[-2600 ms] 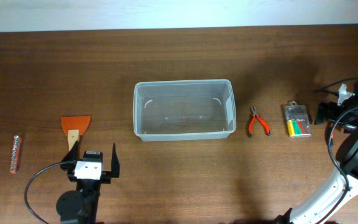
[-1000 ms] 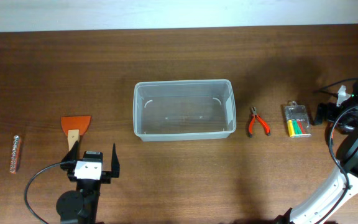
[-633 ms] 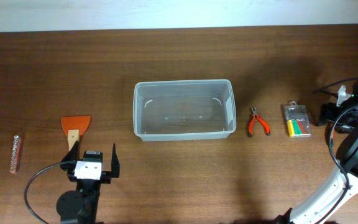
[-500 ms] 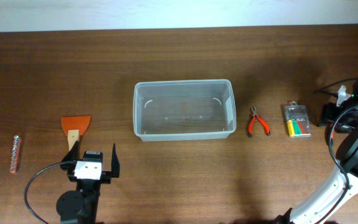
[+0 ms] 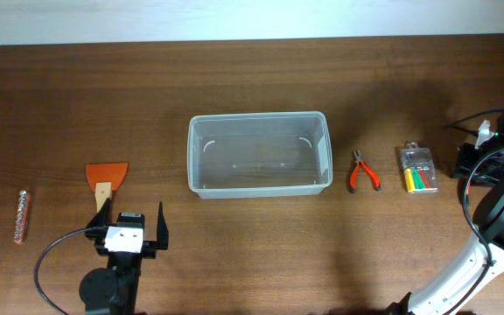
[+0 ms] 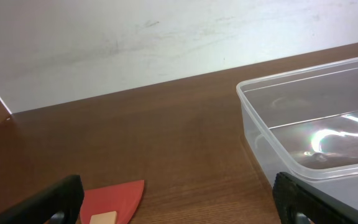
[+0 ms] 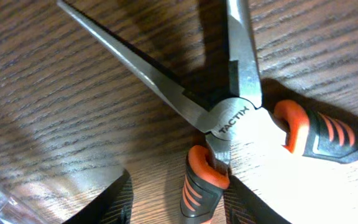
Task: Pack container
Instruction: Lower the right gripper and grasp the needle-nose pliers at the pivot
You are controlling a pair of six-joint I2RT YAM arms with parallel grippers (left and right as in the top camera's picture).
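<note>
Centrally, container (image 5: 191,154) stands open-topped; small case (image 5: 416,158) holds coloured bits (image 5: 418,180)

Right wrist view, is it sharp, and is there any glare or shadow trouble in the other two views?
Right wrist view: sharp, the lettering on the pliers is readable, with dark shadows beside their tips. Left wrist view: bright glare streaks on the floor of the container. Overhead view: evenly lit and sharp, with no strong glare.
</note>
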